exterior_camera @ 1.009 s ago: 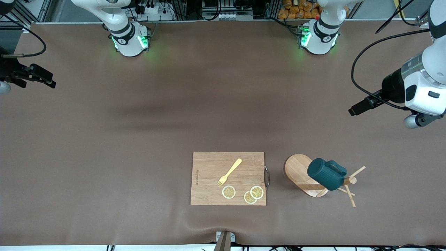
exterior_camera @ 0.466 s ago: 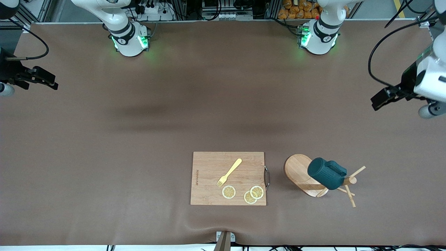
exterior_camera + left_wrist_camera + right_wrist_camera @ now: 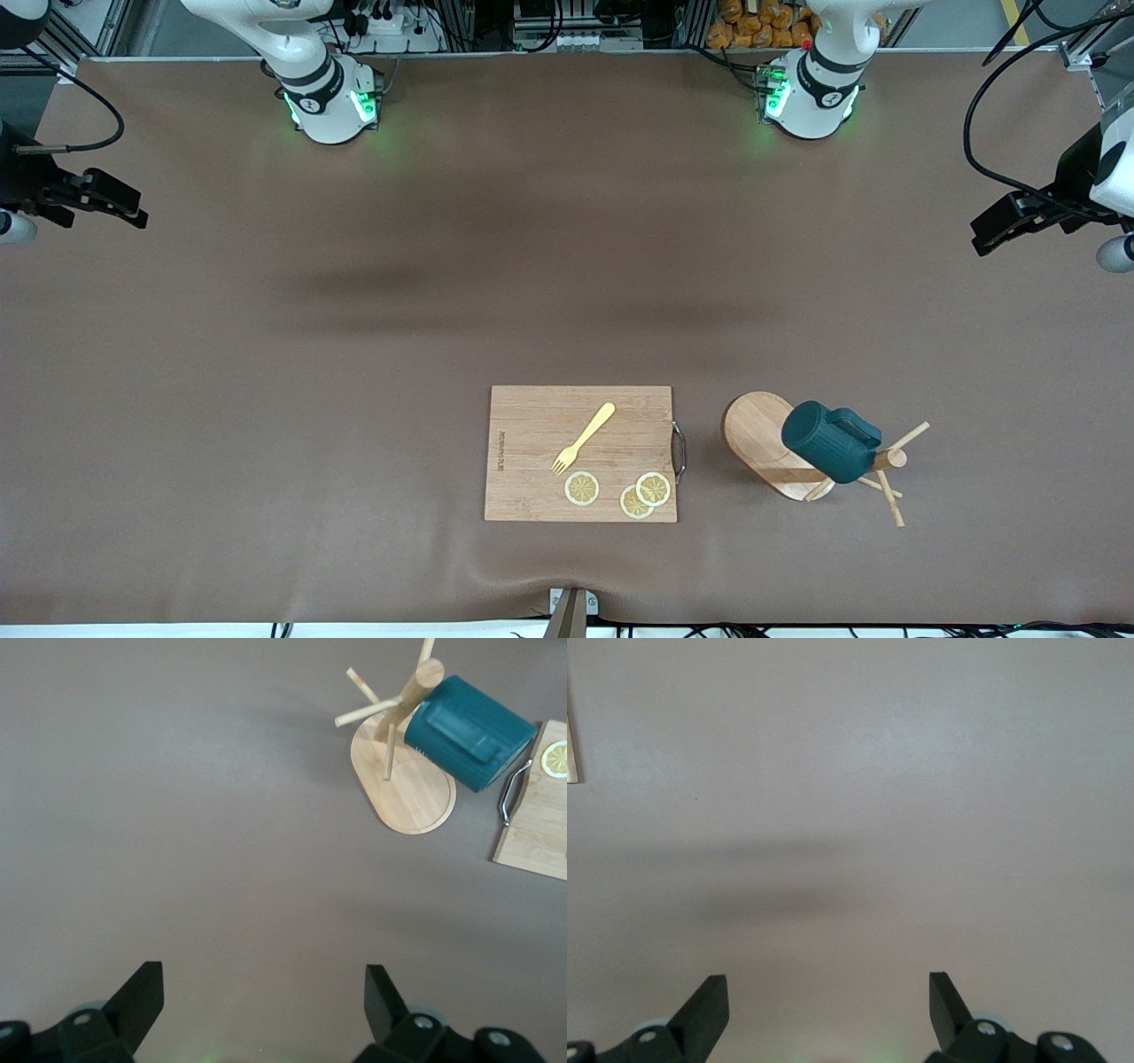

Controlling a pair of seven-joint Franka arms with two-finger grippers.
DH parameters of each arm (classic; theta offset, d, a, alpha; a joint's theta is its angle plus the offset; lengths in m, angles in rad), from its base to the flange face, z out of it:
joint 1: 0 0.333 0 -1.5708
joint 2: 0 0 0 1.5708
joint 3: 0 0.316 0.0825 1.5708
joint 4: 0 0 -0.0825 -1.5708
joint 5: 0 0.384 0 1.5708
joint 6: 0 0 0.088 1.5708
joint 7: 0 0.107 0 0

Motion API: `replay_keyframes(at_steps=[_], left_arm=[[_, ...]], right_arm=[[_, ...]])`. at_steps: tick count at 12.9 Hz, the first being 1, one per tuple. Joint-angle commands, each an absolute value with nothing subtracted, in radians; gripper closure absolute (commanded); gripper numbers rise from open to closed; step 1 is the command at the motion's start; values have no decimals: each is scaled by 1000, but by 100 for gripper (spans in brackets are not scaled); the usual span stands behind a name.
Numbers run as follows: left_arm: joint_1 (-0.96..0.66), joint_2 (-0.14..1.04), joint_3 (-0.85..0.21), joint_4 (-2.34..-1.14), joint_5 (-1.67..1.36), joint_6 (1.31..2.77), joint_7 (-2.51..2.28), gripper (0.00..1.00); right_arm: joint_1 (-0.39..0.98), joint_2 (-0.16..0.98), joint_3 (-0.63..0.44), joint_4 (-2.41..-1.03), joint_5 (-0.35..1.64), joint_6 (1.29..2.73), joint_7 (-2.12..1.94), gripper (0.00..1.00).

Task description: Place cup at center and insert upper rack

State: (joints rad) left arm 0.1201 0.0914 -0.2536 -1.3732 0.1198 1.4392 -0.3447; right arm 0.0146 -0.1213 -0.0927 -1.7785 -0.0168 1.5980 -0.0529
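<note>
The small dark teal-green cup (image 3: 830, 454) with a side handle is seen hanging tilted on the wooden mug tree (image 3: 769, 446), which has an oval light-wood base, a middle post and thin peg arms. The cup is up on the post and pegs, over the base, and is not set on the brown table (image 3: 354, 354). The mug tree is stood near the front camera, toward the left arm's end of the table. Just beside it, toward the right arm's end, a flat rectangular wooden cutting board (image 3: 532, 461) with a small metal handle (image 3: 679, 452) is laid. On the board a yellow plastic fork (image 3: 583, 438) and three round lemon slices (image 3: 620, 492) are placed; two of the slices overlap. The left pincer (image 3: 261, 1005) is held up in the air over bare table at the left arm's end, well apart from the cup, with its black fingers (image 3: 137, 997) spread wide and nothing between them. In the left wrist view the cup (image 3: 469, 722) and mug tree (image 3: 403, 784) are seen farther off. The right pincer (image 3: 828, 1005) is held over bare table at the right arm's end, its fingers (image 3: 704, 1005) also spread wide and holding nothing. Both arms are kept out at the table's ends, waiting.
</note>
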Motion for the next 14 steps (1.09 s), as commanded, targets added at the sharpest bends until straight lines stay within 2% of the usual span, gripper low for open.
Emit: replay_keyframes(at_steps=[1, 5, 9, 14], left_arm=[[57, 22, -162, -1453, 91, 1440, -298, 0], [35, -77, -107, -1603, 44, 1523, -275, 0], [-15, -89, -48, -1612, 41, 1522, -275, 0], [-18, -89, -41, -1611, 0, 1532, -275, 0]], right_arm=[[15, -138, -95, -1792, -20, 1605, -55, 0], [15, -140, -97, -1792, -20, 1605, -57, 0], [8, -138, -100, -1792, -20, 1606, -72, 0], [8, -137, -100, -1793, -20, 1609, -72, 0]])
